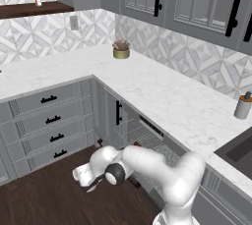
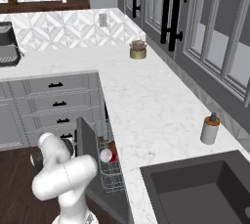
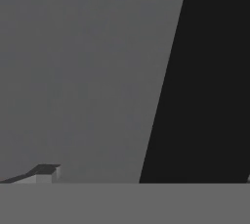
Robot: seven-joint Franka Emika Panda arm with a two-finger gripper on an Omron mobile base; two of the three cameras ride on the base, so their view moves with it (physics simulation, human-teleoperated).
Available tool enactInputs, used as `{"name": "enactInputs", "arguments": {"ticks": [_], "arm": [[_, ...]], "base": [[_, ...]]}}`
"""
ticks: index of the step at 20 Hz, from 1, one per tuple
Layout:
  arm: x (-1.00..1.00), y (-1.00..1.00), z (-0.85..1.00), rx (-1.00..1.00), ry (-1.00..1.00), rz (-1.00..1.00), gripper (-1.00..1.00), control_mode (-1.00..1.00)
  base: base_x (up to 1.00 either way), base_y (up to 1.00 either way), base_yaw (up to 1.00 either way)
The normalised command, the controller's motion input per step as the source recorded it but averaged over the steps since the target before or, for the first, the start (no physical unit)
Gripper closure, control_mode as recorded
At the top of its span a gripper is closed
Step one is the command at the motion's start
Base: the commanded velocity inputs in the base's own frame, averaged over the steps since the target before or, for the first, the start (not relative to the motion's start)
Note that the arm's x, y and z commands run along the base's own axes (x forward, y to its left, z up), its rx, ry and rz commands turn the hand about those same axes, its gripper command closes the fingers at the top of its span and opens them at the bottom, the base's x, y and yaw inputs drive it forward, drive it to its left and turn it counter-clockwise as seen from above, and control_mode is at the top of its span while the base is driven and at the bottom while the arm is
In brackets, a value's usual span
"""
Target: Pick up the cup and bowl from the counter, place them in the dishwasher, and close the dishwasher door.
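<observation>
Small red tapered cup sits in silver-grey wire rack of grey dishwasher; bowl unclear. Flat grey door partly raised, not latched. Claw spread wide, empty, low beside door.

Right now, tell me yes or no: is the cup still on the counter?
No. In the right base view the cup sits in the wire rack of the dishwasher, below the counter.

White marble counter bearing plant pot, soap dispenser
</observation>
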Motion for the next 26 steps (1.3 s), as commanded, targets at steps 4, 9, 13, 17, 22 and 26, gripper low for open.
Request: {"name": "enactInputs", "arguments": {"ticks": [4, 9, 13, 17, 22, 26], "arm": [[0.88, -1.0, -0.01, -0.14, 0.0, -0.23, -1.0, -1.0], [0.98, -1.0, -0.08, -0.13, 0.0, -0.22, -1.0, -1.0], [1.0, -1.0, -0.33, -0.2, -0.09, -0.21, -1.0, -1.0], [1.0, -0.99, -0.56, -0.25, -0.13, -0.2, -1.0, -1.0], [0.97, -0.92, -0.84, -0.25, -0.1, -0.17, -1.0, -1.0], [1.0, -0.99, -0.84, -0.25, -0.12, -0.17, -1.0, -1.0]], "base": [[0.0, 0.0, 0.0], [0.0, 0.0, 0.0], [0.0, 0.0, 0.0], [0.0, 0.0, 0.0], [0.0, 0.0, 0.0], [0.0, 0.0, 0.0]]}}
